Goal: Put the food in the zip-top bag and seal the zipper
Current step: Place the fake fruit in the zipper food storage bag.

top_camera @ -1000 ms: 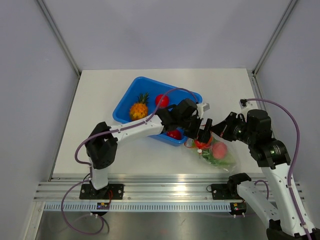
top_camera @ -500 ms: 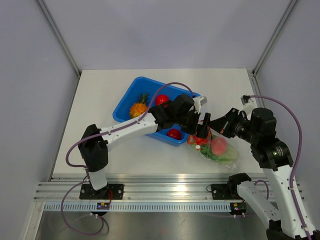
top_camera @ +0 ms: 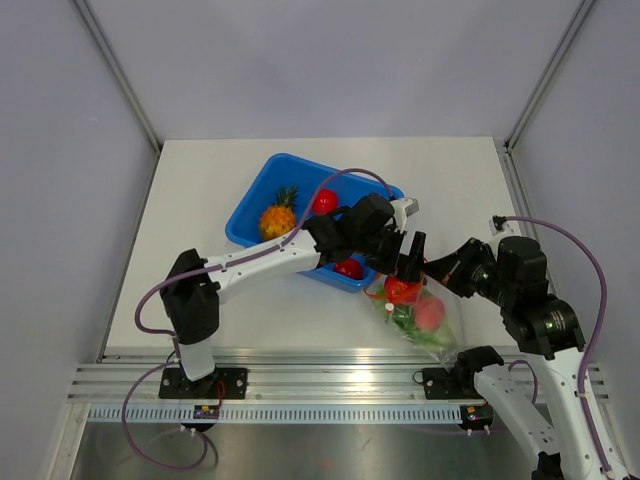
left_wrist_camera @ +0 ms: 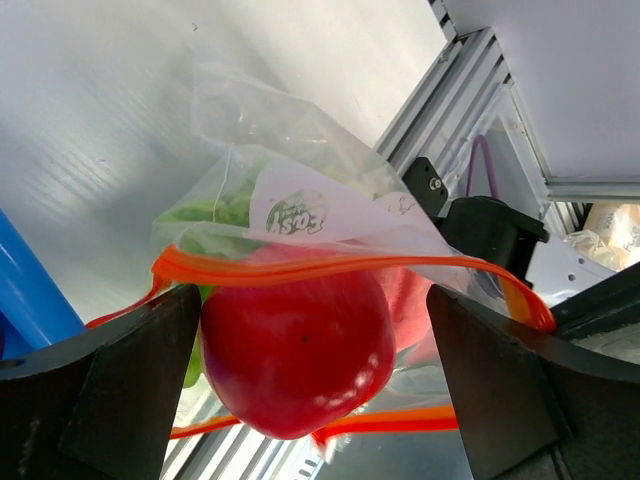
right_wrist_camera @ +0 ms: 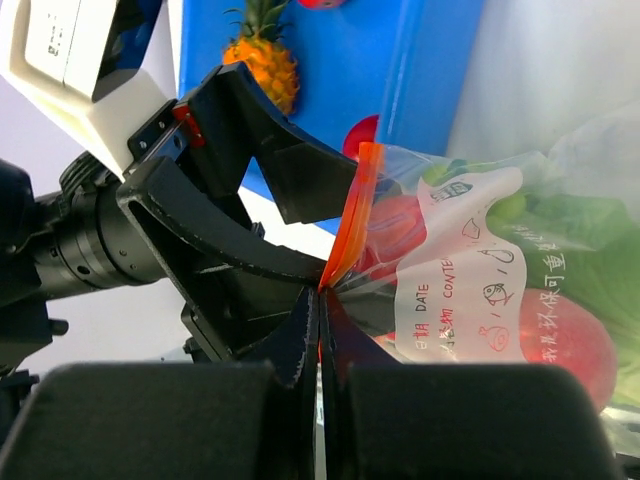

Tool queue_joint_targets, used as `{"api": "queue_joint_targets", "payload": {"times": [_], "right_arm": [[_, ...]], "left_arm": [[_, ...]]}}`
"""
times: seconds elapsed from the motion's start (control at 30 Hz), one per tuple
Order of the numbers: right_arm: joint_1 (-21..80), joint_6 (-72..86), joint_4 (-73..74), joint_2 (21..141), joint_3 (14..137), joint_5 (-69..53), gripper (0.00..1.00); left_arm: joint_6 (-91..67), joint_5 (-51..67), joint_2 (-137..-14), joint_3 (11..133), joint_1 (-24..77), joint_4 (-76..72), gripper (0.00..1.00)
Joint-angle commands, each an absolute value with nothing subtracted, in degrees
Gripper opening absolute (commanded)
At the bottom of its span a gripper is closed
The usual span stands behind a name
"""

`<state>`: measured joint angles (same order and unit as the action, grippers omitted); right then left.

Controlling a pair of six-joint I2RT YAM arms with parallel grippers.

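Has drawn the zip-top bag [top_camera: 428,322], near right on the desk [top_camera: 200,200], slightly nearer, right end effector [right_wrist_camera: 320,300] pinching its zipper [left_wrist_camera: 330,268]. Keeps left end effector [top_camera: 405,264] spread around a red fruit [left_wrist_camera: 300,355] just inside the mouth. Leaves the pineapple [top_camera: 277,218] still to fetch.

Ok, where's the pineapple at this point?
In the top view the pineapple lies in the blue tub at centre-left, beside a red fruit and left of the left gripper, not in the zip-top bag.
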<state>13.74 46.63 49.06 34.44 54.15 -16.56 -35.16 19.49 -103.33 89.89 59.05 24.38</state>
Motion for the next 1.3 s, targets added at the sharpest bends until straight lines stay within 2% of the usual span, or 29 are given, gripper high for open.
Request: {"api": "queue_joint_targets", "payload": {"times": [0.0, 0.47, 1.27], "right_arm": [[13.98, 49.30, 47.46, 34.01, 53.53, -12.39, 0.00], [13.97, 60.11, 40.52, 29.27, 45.88, -13.98, 0.00], [13.97, 62.23, 41.66, 24.52, 47.63, -11.69, 0.00]], "left_arm": [[-33.93, 19.34, -104.50, 91.93, 60.82, 22.76, 0.99], [-33.75, 16.09, -103.98, 91.23, 61.08, 24.35, 0.99], [-32.78, 12.30, -97.65, 92.46, 60.91, 25.66, 0.99]]}}
